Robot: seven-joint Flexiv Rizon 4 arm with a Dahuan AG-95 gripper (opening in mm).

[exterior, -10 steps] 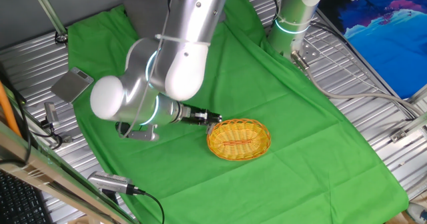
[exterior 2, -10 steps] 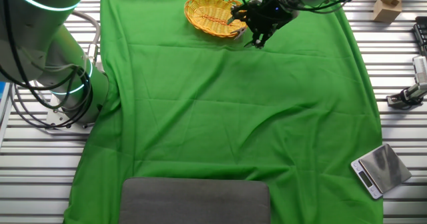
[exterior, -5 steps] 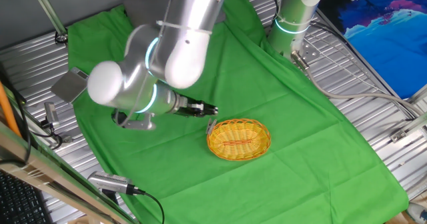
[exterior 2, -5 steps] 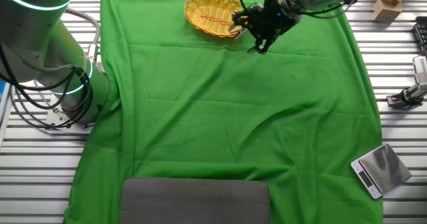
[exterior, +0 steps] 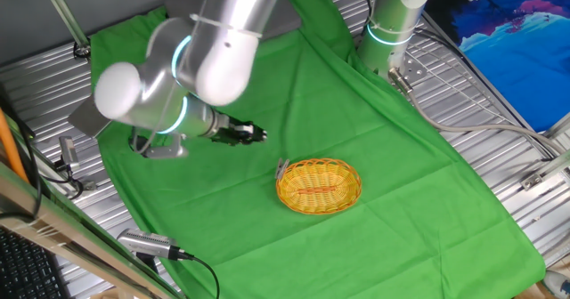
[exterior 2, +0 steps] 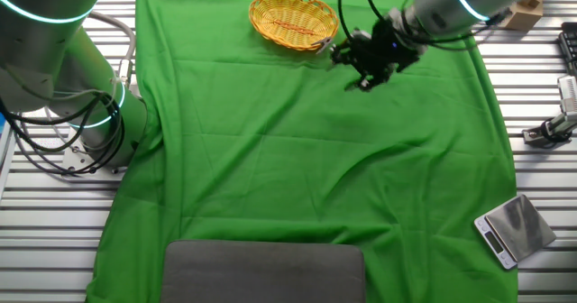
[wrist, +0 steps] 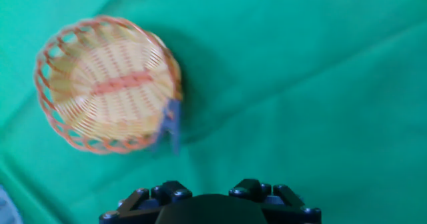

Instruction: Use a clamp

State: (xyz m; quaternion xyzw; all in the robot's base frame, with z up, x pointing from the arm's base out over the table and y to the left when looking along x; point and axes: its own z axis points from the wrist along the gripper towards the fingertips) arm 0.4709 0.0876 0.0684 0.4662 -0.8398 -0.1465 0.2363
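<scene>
The clamp [exterior: 282, 168] is a small pale clip sitting on the left rim of the yellow wicker basket [exterior: 349, 195], prongs sticking up. In the other fixed view the clamp [exterior 2: 323, 46] stands at the basket's [exterior 2: 267, 28] near-right rim. The hand view shows the clamp [wrist: 171, 123] blurred on the basket's [wrist: 47, 104] right rim. My black gripper [exterior: 258, 135] is to the left of the basket, apart from it and above the green cloth. In the other fixed view the gripper [exterior 2: 350, 68] has its fingers spread and holds nothing. Only its black base [wrist: 210, 207] shows in the hand view.
A green cloth [exterior 2: 306, 177] covers the table. A grey pad [exterior 2: 263, 271] lies at its near edge. A small scale [exterior 2: 511, 229] and a black tool [exterior 2: 545, 132] sit on the metal slats at the right. The robot base [exterior: 392, 28] stands behind the cloth.
My gripper has pulled away from the basket's rim, leaving the clamp clipped there. The arm has swung left in one fixed view, right in the other. The basket has not moved.
</scene>
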